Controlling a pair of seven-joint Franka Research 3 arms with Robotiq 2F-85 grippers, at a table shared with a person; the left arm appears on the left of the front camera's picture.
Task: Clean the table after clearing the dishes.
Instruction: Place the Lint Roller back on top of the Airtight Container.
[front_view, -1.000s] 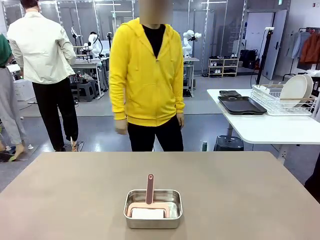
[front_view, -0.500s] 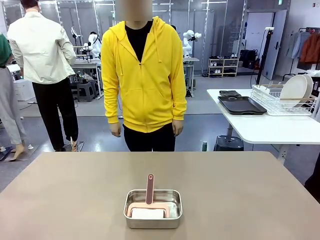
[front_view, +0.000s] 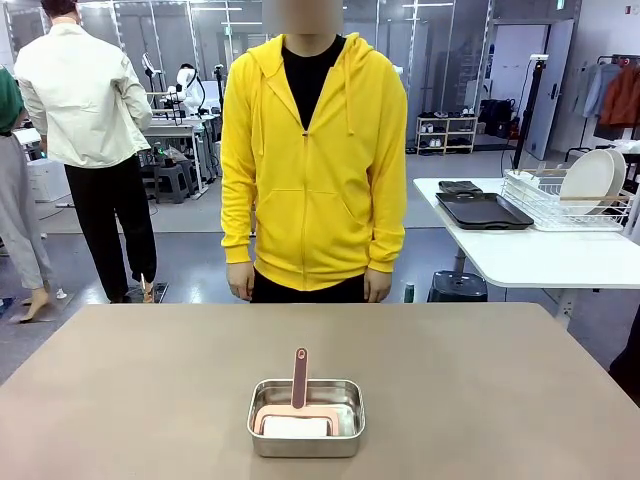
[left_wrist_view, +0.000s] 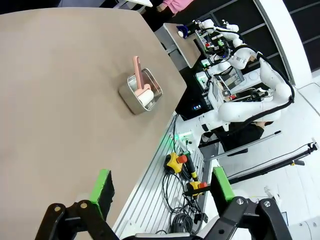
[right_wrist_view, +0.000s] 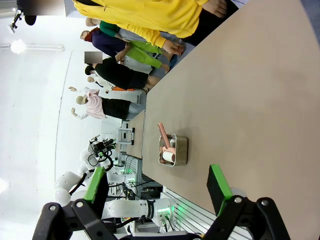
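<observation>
Left gripper (left_wrist_view: 161, 187) spread wide, empty, above table (left_wrist_view: 55, 95), right gripper (right_wrist_view: 157, 187) likewise agape and empty, steel pan (front_view: 306, 417) with pink-handled tool (front_view: 299, 381) near table's robot-side edge, dishes (front_view: 590, 178) racked on white side table (front_view: 540, 255), person in yellow hoodie (front_view: 312, 155) at far edge.

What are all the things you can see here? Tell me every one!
table: one, brownish-taupe, in front of the robot.
steel pan: one, silver, near edge of the table, middle.
pink-handled roller: one, pink with a white roll, lying in the pan.
white table: one, far right.
dark trays: stacked, black, on the white table.
wire rack: one, white, holding white plates.
person: one, yellow hoodie, standing at the table's far side.
left tool: green pads, open, empty.
right tool: green pads, open, empty.
</observation>
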